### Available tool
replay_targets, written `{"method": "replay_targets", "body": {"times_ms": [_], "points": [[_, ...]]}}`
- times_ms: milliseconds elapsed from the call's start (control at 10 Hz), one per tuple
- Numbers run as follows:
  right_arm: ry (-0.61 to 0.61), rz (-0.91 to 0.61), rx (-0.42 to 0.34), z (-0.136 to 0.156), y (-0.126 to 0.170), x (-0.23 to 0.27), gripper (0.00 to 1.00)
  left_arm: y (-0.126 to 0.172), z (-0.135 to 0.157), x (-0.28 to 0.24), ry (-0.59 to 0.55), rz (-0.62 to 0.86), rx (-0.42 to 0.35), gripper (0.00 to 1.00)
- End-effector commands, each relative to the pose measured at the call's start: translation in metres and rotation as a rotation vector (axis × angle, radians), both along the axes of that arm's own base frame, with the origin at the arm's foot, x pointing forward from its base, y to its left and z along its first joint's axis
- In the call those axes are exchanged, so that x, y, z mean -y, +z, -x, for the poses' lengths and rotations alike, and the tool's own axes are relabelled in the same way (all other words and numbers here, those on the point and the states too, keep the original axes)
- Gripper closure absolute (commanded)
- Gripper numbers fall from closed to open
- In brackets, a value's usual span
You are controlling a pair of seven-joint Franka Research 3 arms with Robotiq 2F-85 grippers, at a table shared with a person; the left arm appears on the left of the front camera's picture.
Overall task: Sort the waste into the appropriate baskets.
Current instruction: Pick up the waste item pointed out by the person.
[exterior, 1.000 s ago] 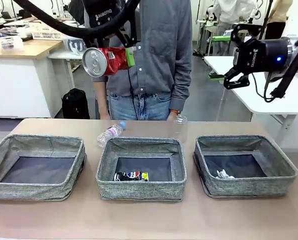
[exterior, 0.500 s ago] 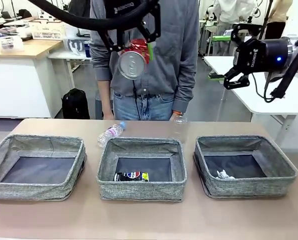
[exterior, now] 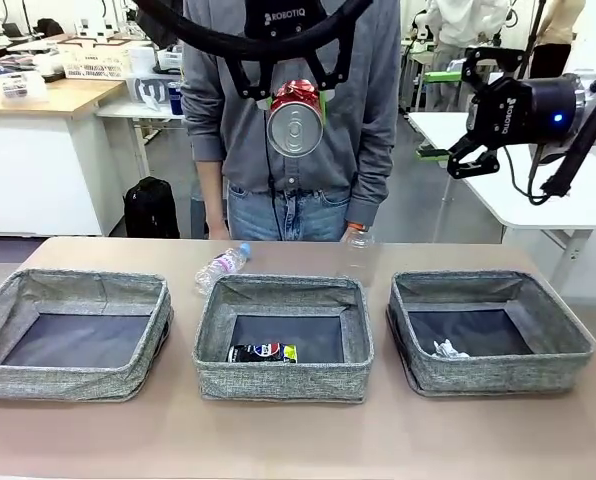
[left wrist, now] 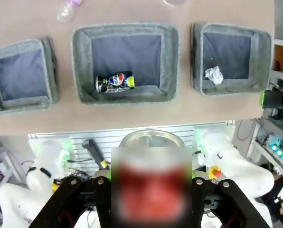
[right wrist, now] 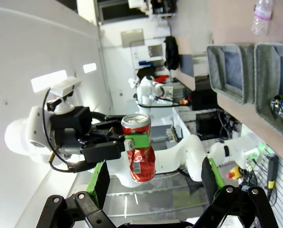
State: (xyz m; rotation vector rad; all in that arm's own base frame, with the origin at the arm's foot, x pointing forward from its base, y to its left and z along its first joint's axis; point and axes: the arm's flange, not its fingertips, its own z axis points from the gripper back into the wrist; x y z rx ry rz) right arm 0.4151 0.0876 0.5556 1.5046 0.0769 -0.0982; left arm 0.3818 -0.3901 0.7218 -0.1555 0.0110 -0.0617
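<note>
We see the crushed red can [exterior: 294, 118] high above the tabletop [exterior: 298, 440], its round end turned toward the front camera. It is clamped from both sides between the green pads of the left gripper [exterior: 296, 103]. From the front it lines up with the middle basket [exterior: 283, 385], though we cannot tell how far toward the far edge it hangs. In the left wrist view it is only a red blur between the fingers.

The flattened dark printed can [exterior: 262, 352] lies inside that middle basket against its near wall. The right basket [exterior: 490, 375] holds the crumpled white paper wad [exterior: 446, 349] on its dark bottom. The left basket [exterior: 73, 385] shows its dark bottom. All three stand in a row along the near half of the tabletop.

Behind the middle basket's far left corner, the clear blue-capped plastic bottle [exterior: 221, 266] lies on its side. The clear plastic cup [exterior: 358, 250] stands near the far edge, behind that basket's far right corner.

The right gripper [exterior: 465, 160] hangs off the tabletop's right side with its jaws apart and nothing between them. A person [exterior: 368, 90] stands at the far edge.
</note>
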Motion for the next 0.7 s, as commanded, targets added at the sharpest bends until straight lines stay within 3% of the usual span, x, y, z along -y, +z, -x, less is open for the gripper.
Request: {"method": "replay_targets", "body": {"times_ms": [0, 200, 300, 600], "points": [[-0.001, -0.009, 0.004, 0.000, 0.002, 0.000, 0.00, 0.015, -0.008, 0.007, -0.006, -0.033, -0.028, 0.52], [-0.001, -0.009, 0.004, 0.000, 0.002, 0.000, 0.00, 0.015, -0.012, 0.003, -0.011, -0.031, -0.057, 0.52], [-0.001, -0.009, 0.004, 0.000, 0.002, 0.000, 0.00, 0.003, -0.005, 0.002, -0.018, -0.020, -0.033, 0.52], [-0.001, -0.009, 0.004, 0.000, 0.002, 0.000, 0.00, 0.003, -0.005, 0.002, -0.018, -0.020, -0.033, 0.52]]}}
